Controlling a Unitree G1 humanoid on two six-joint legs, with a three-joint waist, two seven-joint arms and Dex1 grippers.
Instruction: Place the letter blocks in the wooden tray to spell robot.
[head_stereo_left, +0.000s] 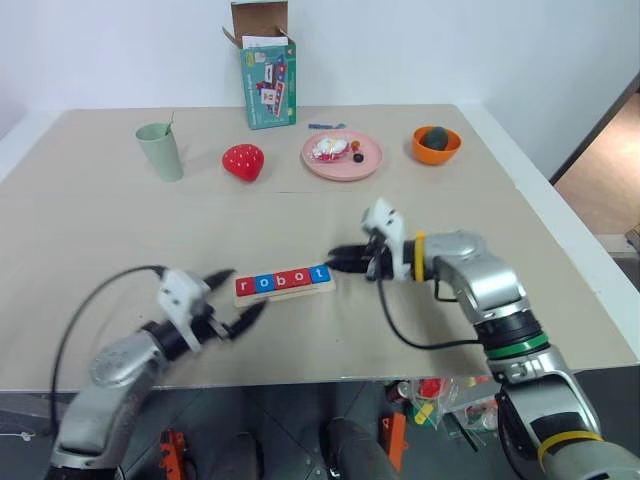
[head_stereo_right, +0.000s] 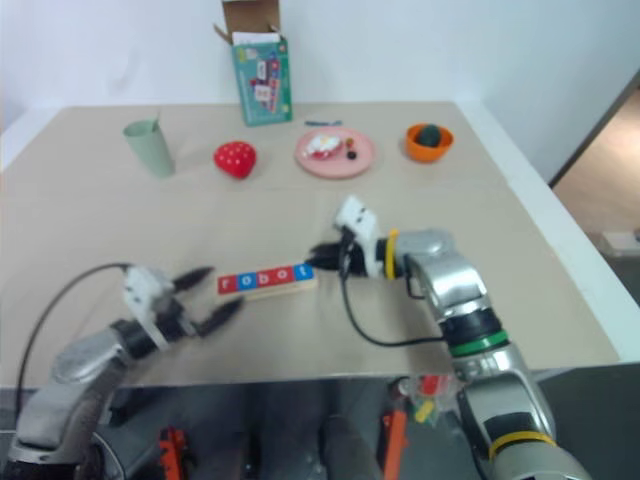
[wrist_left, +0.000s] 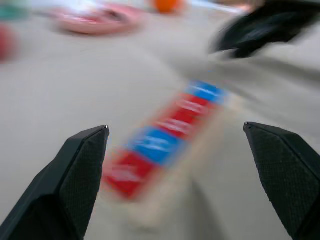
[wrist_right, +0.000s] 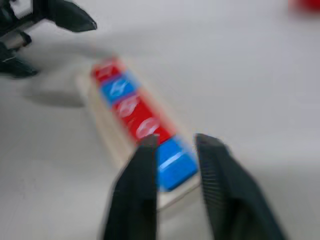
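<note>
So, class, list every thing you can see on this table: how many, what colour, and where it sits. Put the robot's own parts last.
letter blocks: five, red and blue, in a row in the tray, reading robot
wooden tray: one, pale wood, near middle of table
cup: one, green, far left
strawberry toy: one, red, right of cup
plate: one, pink, far middle, holding small items
bowl: one, orange, far right
box: one, green, far edge, flap open
left gripper: open, left of tray
right gripper: slightly open, at tray's right end

Silver arms, black cables, black-fingered right pincer (head_stereo_left: 345, 262)
</note>
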